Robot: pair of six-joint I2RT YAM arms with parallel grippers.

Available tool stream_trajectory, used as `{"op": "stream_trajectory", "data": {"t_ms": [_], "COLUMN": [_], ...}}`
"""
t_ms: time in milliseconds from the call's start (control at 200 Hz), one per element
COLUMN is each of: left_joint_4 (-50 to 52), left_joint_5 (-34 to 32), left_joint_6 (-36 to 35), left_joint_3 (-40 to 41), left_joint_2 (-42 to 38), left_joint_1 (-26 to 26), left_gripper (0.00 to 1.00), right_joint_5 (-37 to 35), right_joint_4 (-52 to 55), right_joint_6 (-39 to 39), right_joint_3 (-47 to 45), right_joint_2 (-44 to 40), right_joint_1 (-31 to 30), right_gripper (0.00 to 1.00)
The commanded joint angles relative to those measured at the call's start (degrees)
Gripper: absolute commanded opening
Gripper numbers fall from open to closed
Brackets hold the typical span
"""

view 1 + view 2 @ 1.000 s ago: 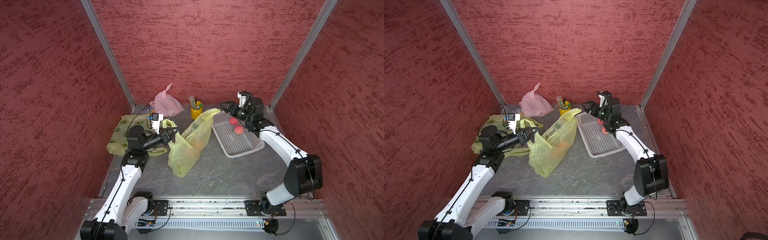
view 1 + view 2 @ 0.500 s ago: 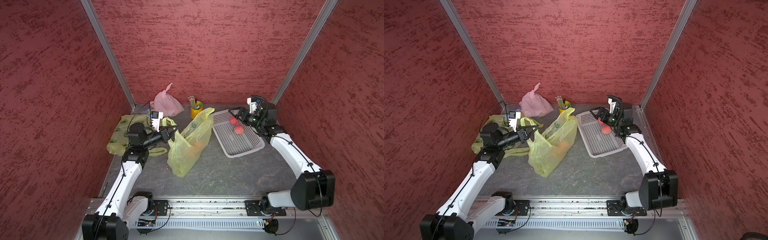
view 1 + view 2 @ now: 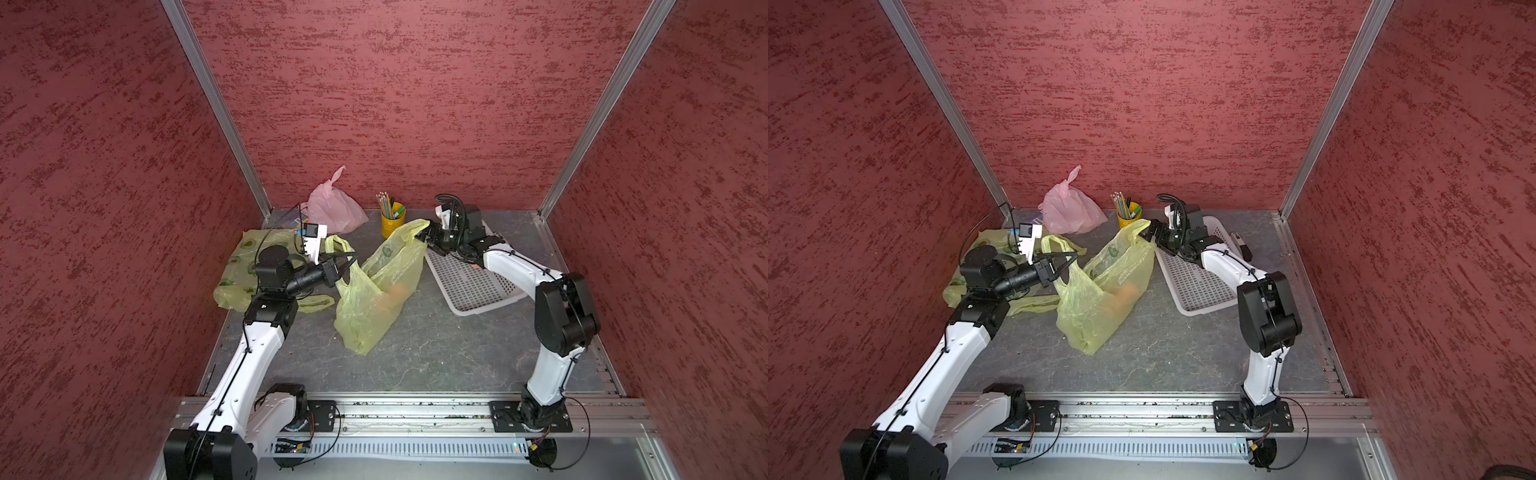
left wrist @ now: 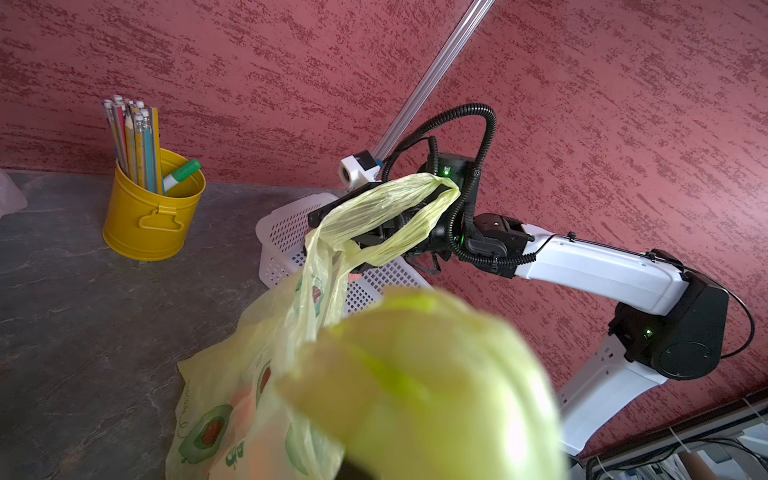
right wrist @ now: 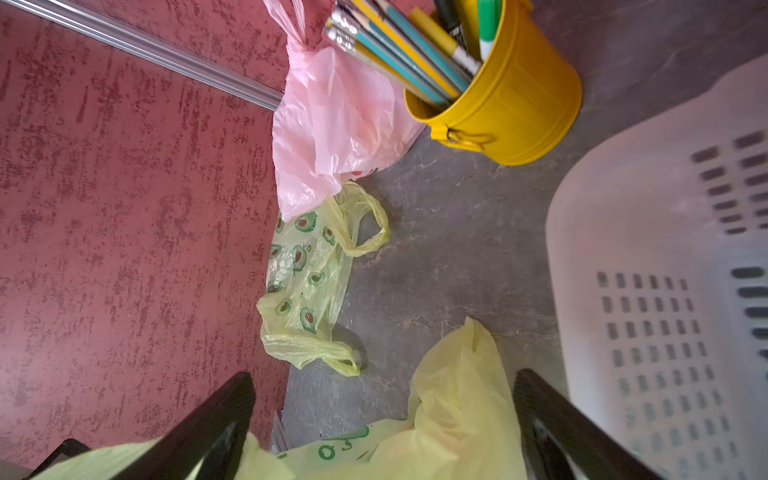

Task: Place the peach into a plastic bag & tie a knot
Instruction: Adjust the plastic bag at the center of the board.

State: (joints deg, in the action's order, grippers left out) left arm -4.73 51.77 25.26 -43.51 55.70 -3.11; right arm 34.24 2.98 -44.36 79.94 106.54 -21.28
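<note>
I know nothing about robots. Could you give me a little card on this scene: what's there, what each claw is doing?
Bag: yellow-green plastic bag, mid-table
Peach: inside the bag, orange through the plastic
Left gripper: shut on one bag handle
Right gripper: open, the other handle between its jaws
Nearby: white basket, yellow pencil bucket, pink bag, flat spare bag

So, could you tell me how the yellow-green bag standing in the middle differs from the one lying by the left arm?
The standing bag is propped up and bulging, with orange fruit showing through; the lying bag is flat on the table. The standing bag has one handle pinched by the left gripper; nothing holds the lying bag. Both are thin yellow-green plastic with an avocado print.
</note>
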Motion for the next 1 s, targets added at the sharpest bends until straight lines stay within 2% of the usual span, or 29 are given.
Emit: {"op": "stream_trajectory", "data": {"t_ms": [0, 85, 145, 245, 376, 431, 541, 611, 691, 806, 902, 992], "left_joint_4": [-1.36, -1.92, -2.48, -3.65, -4.78, -5.63, -10.21, -14.37, -19.22, -20.22, -26.96, -29.97], "left_joint_5": [0.84, 0.92, 0.94, 0.67, 0.11, -0.39, -2.09, -4.8, -11.25, -23.41, -29.29, -34.3], "left_joint_6": [0.26, 0.33, 0.48, 0.99, 1.59, 1.96, 4.08, 5.59, 5.86, 1.49, 4.1, 5.89], "left_joint_3": [-1.02, -0.83, -0.56, -0.08, 0.19, 0.26, 0.97, 2.0, 4.04, 5.49, 9.15, 12.99], "left_joint_2": [-0.73, -0.44, -0.16, -0.04, -0.01, 0.1, 0.59, 0.91, 1.49, 3.71, 6.53, 7.42], "left_joint_1": [0.13, 0.13, 0.11, 0.04, -0.08, -0.2, -0.94, -2.55, -7.29, -15.8, -17.8, -18.09], "left_gripper": [0.0, 0.0, 0.0, 0.0, 0.0, 0.0, 0.0, 0.0, 0.0, 0.0, 0.0, 0.0], "right_joint_5": [-2.84, -3.45, -3.48, -2.41, -0.46, -0.42, -2.6, -6.46, -11.65, -17.98, -23.13, -24.83], "right_joint_4": [-0.34, -1.4, -2.55, -6.05, -11.41, -12.41, -9.95, -4.01, 3.78, 10.51, 9.91, 2.9], "right_joint_6": [-1.24, -1.64, -2.11, -4.37, -7.56, -8.14, -6.32, -2.31, 3.97, 10.99, 12.69, 10.74], "right_joint_3": [1.48, -0.13, -1.29, -3.48, -5.94, -6.22, -4.68, -1.15, 4.85, 10.04, 6.41, -4.9], "right_joint_2": [-1.12, -2.15, -2.73, -3.66, -6.38, -8.43, -13.2, -15.92, -17.09, -16.88, -17.07, -18.77], "right_joint_1": [-1.4, -2.76, -3.64, -4.78, -6.03, -6.53, -7.19, -7.43, -8.34, -11.99, -16.01, -18.35], "right_gripper": [0.99, 0.98, 0.88, 0.6, 0.16, 0.0, 0.0, 0.0, 0.0, 0.0, 0.0, 0.0]}}
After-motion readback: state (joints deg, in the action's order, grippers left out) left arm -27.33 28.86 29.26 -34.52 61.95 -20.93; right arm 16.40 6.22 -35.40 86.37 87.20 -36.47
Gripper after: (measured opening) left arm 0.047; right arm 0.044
